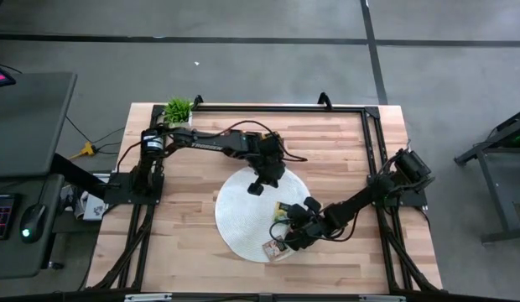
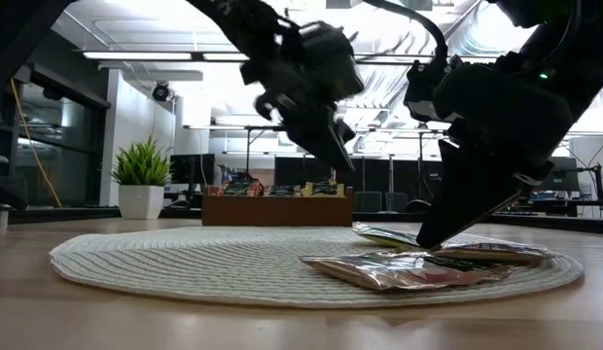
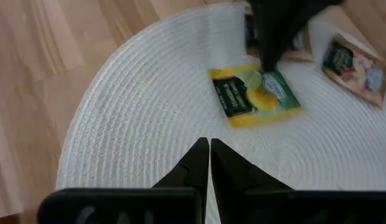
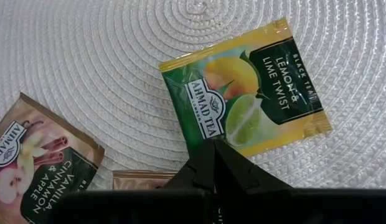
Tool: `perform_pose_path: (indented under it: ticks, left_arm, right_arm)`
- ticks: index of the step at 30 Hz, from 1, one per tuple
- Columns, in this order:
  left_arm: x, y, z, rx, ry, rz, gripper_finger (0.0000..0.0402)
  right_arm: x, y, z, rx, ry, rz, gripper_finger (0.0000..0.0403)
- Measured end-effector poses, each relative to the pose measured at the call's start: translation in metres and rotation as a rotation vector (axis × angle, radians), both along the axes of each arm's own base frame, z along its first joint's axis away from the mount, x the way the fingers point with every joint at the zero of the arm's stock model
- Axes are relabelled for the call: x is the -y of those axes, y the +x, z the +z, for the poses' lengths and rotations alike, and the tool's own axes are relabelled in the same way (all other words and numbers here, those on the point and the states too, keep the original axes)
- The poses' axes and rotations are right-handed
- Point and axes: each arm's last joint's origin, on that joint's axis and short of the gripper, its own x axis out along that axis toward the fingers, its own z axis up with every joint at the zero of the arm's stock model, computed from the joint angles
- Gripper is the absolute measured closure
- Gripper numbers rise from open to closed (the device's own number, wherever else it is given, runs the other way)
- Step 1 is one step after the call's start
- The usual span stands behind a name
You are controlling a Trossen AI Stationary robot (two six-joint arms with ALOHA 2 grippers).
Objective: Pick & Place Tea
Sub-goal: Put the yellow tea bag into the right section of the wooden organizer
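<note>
Three tea packets lie flat on the round white woven mat (image 1: 243, 214). A yellow-green lemon-lime packet (image 4: 246, 102) is under my right gripper (image 4: 213, 148), whose shut fingers come down onto it (image 2: 428, 238). A brown cinnamon-apple packet (image 4: 37, 162) and another packet (image 4: 143, 179) lie beside it. My left gripper (image 3: 209, 148) is shut and hangs above the mat's far part, touching nothing. The wooden tray (image 2: 277, 207) with more packets stands at the far side. My right gripper touches the lemon-lime packet near one corner with its shut fingertips. The fingers slant down from above, from the table's right side. The packet lies flat on the mat. Whether the tips pinch the edge or only press on it, I cannot tell.
A small potted plant (image 1: 178, 109) stands at the table's far left corner. A black frame (image 1: 369, 113) runs along the table's far and side edges. Bare wood (image 1: 176, 235) lies left of the mat and along the near edge.
</note>
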Motion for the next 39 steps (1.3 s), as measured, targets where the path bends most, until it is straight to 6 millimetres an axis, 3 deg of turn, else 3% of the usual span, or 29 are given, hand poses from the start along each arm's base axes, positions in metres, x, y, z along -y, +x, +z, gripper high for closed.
perform_pose_path:
  ticks: [4,8,19,22,30,39]
  left_arm:
    - [0.0,0.001,-0.02,-0.1,-0.082,0.058,0.0387]
    - [0.002,0.005,-0.024,-0.103,-0.185,0.031,0.0367]
    - [0.004,0.005,-0.023,-0.121,-0.309,0.03,0.0217]
    - [0.005,0.012,-0.037,-0.142,-0.376,0.043,0.0193]
    - [0.005,0.014,-0.051,-0.255,-0.463,0.168,0.0181]
    - [0.004,0.017,-0.048,-0.29,-0.541,0.278,0.0181]
  right_arm:
    - [0.0,0.0,0.0,-0.001,0.002,0.001,0.0403]
    - [0.0,0.0,0.0,-0.003,0.006,0.004,0.0403]
    - [-0.001,0.0,0.0,-0.001,0.01,0.01,0.0403]
    - [-0.001,0.0,0.0,-0.001,0.009,0.012,0.0403]
    - [-0.001,0.0,0.0,0.001,0.009,0.015,0.0403]
    - [-0.001,0.001,0.0,0.006,0.007,0.014,0.0403]
